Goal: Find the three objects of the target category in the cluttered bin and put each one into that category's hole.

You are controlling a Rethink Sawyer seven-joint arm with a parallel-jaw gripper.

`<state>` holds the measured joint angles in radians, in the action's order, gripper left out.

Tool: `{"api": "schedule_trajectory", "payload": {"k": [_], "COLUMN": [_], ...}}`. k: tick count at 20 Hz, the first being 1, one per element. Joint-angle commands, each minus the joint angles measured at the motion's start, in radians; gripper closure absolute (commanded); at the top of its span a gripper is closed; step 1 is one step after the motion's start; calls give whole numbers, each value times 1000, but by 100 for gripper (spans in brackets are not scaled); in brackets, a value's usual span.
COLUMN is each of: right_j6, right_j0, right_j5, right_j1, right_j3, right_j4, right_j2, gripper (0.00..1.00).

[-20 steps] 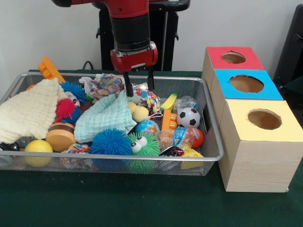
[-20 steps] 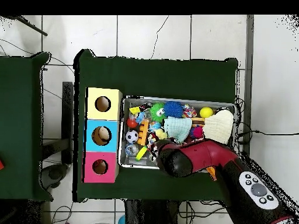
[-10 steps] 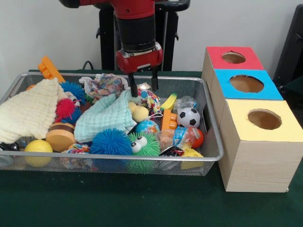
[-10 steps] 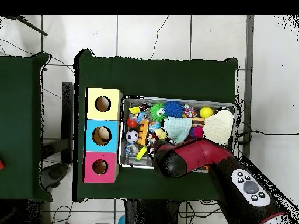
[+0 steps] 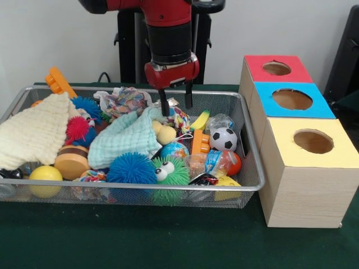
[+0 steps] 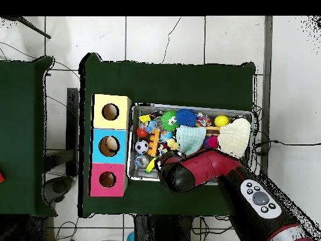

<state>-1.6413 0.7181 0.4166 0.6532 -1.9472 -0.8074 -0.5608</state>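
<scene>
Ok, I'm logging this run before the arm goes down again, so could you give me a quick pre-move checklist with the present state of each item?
1. Gripper open and empty: ok, the fingers stand apart with nothing between them.
2. Gripper over the wire mesh bin: ok, at its far side.
3. What lies under it: a multicoloured knotted rope toy beside the mint green cloth; whether it is a target: cannot tell.
4. Holes in the red box, blue box and yellow box unblocked: ok.
5. Objects already posted: cannot tell.
</scene>
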Motion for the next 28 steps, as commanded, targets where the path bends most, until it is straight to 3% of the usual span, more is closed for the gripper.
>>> {"api": "schedule_trajectory", "payload": {"k": [1,28], "right_j6": [-14,55], "right_j0": [25,80], "right_j5": [-54,-8], "right_j1": [-58,-63], "right_j3": [93,112], "right_j4": [-43,-32], "right_j2": [26,-23], "gripper": [0,0]}}
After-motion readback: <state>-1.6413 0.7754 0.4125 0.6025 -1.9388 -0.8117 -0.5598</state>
